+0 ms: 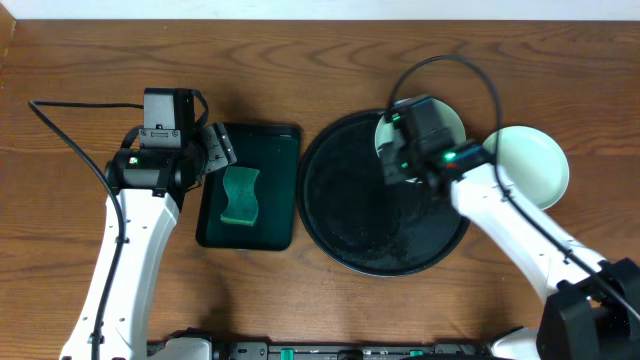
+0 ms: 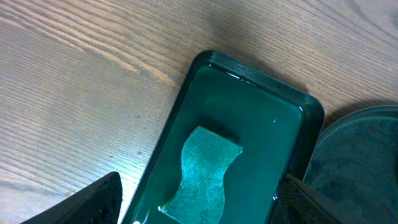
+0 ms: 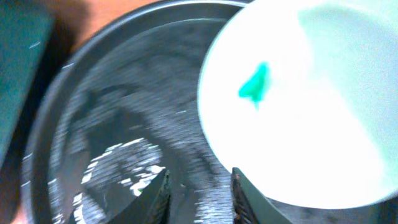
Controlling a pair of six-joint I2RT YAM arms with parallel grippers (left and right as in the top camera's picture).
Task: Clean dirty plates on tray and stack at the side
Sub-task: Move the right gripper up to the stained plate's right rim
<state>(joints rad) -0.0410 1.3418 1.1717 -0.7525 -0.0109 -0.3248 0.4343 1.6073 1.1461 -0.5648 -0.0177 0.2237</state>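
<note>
A pale plate (image 1: 455,122) with a green smear (image 3: 254,86) lies on the back right of the round black tray (image 1: 350,200). In the right wrist view the plate (image 3: 311,106) fills the upper right. My right gripper (image 1: 393,165) hangs over the tray just left of this plate. Its jaws (image 3: 200,186) are open and empty, and the right finger is at the plate's rim. A pale mint plate (image 1: 535,165) sits on the table right of the tray. My left gripper (image 1: 222,148) is open and empty above the green sponge (image 2: 205,171).
The sponge (image 1: 240,195) lies in a rectangular dark green tray (image 1: 275,150) left of the black tray. The left wrist view shows the green tray (image 2: 249,106) and the black tray's edge (image 2: 360,162). Bare wooden table surrounds them.
</note>
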